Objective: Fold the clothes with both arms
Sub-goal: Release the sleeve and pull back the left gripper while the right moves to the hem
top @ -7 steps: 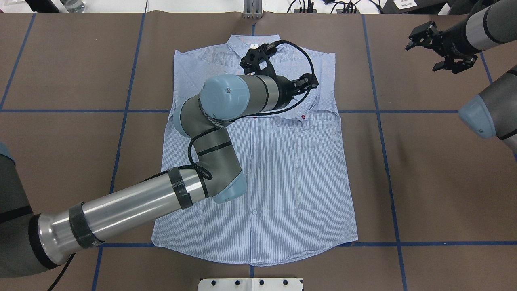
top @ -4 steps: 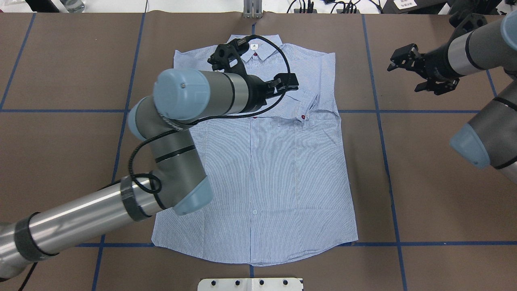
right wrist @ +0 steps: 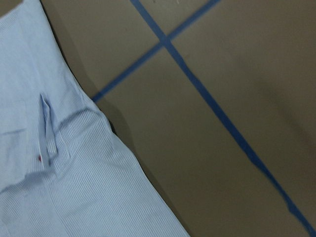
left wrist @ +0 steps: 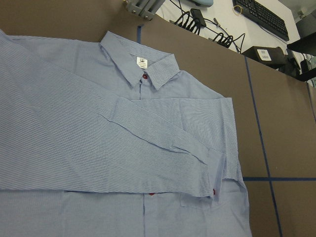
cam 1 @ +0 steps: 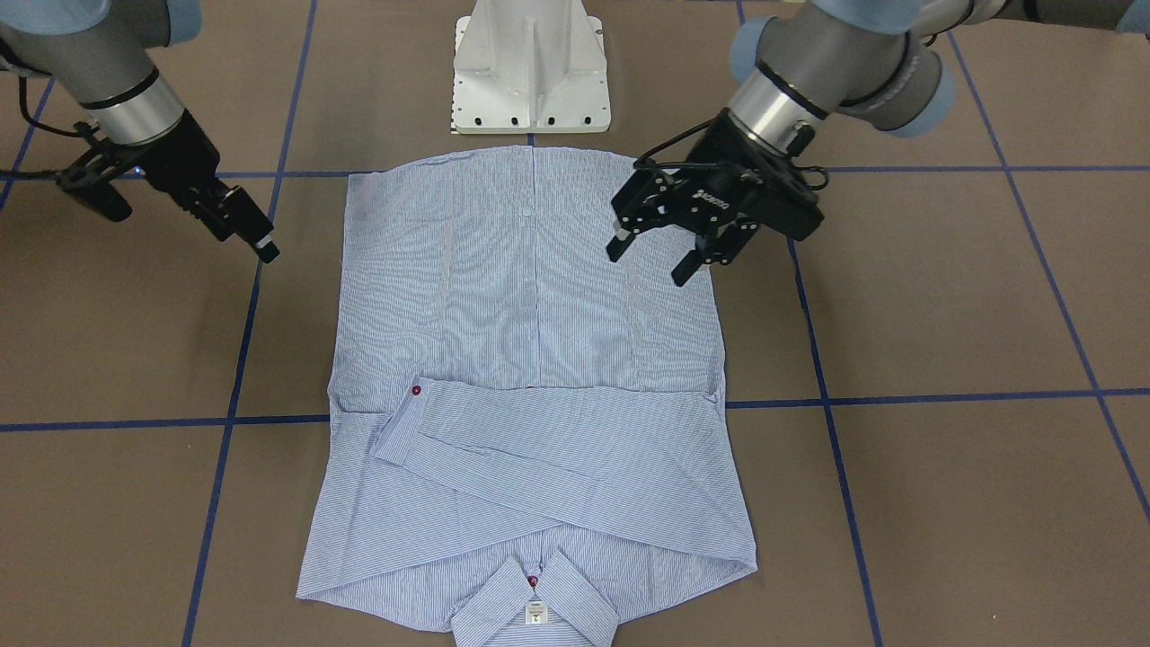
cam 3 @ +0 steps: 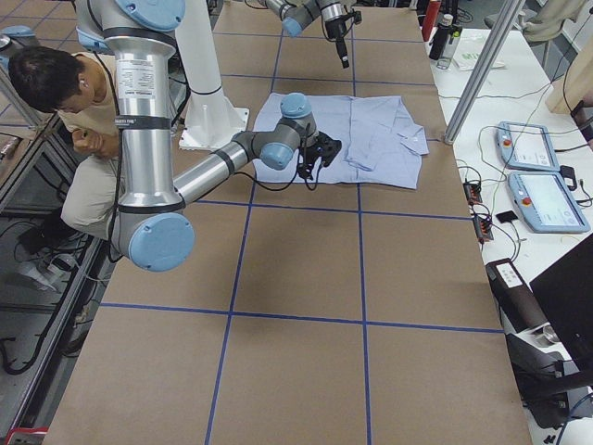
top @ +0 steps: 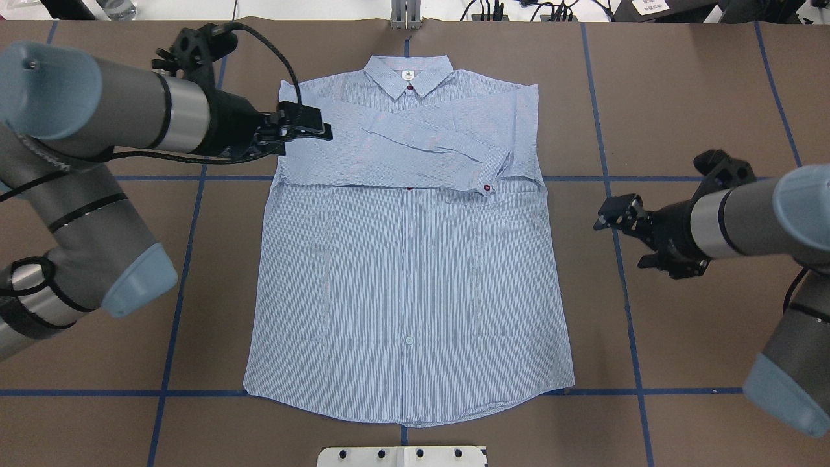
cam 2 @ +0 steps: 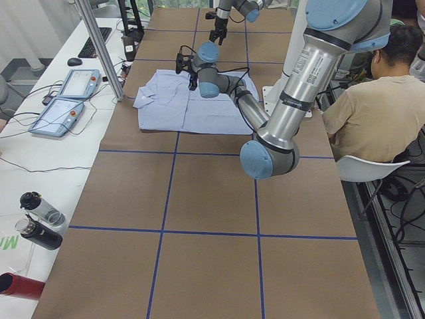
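Observation:
The light blue pinstriped shirt (top: 408, 279) lies flat, front up, collar (top: 407, 74) at the far edge. Both sleeves are folded across the chest, and a cuff with a red button (top: 486, 188) rests near the pocket. My left gripper (top: 311, 128) hovers at the shirt's left shoulder edge; seen from the front, this left gripper (cam 1: 649, 262) is open and holds nothing. My right gripper (top: 619, 241) is open and empty over bare table just beyond the shirt's right side edge. The left wrist view shows the collar (left wrist: 143, 69) and the folded sleeve (left wrist: 163, 143). The right wrist view shows the shirt's edge (right wrist: 64, 163).
Brown paper with blue tape lines (top: 609, 178) covers the table. The white pedestal base (cam 1: 530, 72) stands at the near edge, by the hem. A metal post (top: 405, 13) rises beyond the collar. A seated person (cam 2: 372, 113) is beside the robot. Control tablets (cam 2: 66, 100) lie on a side desk.
My left arm has drawn back from over the chest to the shirt's left shoulder edge. My right arm has swung in from the far right corner to beside the shirt's right edge.

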Controlling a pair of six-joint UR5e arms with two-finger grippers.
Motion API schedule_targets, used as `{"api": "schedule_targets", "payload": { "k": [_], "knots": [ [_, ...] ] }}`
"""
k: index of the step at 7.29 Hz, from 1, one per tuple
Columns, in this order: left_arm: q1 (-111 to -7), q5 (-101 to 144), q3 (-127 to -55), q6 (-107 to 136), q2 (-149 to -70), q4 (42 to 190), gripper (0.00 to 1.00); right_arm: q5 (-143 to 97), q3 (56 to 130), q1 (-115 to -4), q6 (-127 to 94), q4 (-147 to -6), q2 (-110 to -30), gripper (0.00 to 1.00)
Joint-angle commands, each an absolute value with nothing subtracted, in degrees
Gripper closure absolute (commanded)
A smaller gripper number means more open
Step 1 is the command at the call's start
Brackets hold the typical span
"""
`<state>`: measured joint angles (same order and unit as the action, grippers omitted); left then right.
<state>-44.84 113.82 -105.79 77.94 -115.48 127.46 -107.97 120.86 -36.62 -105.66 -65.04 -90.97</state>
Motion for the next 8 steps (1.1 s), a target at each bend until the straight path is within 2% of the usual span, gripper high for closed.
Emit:
{"api": "schedule_targets", "payload": {
  "k": [1,3,4,5,8],
  "knots": [
    [-46.32,115.75,-109.5,77.6,-110.67,126.74,0.06,-93.35,125.58,-19.52,-121.2,-65.13,-94.12,0.09],
    [-46.58,115.23,-109.08,77.61,-109.43,126.3,0.05,-84.93,125.95,-10.05,-123.49,-65.74,-94.74,0.09],
    [-46.5,115.49,-109.07,77.61,-108.55,126.39,0.04,-83.77,125.51,-8.8,-123.49,-66.61,-95.18,0.09],
    [-46.41,115.4,-109.16,77.87,-108.72,126.3,0.01,-84.02,125.25,-8.7,-123.57,-66.97,-95.36,0.15],
    [-46.23,115.23,-108.46,77.87,-108.54,126.12,0.01,-83.32,121.47,-7.03,-125.68,-66.97,-94.74,0.2]
  ]
}}
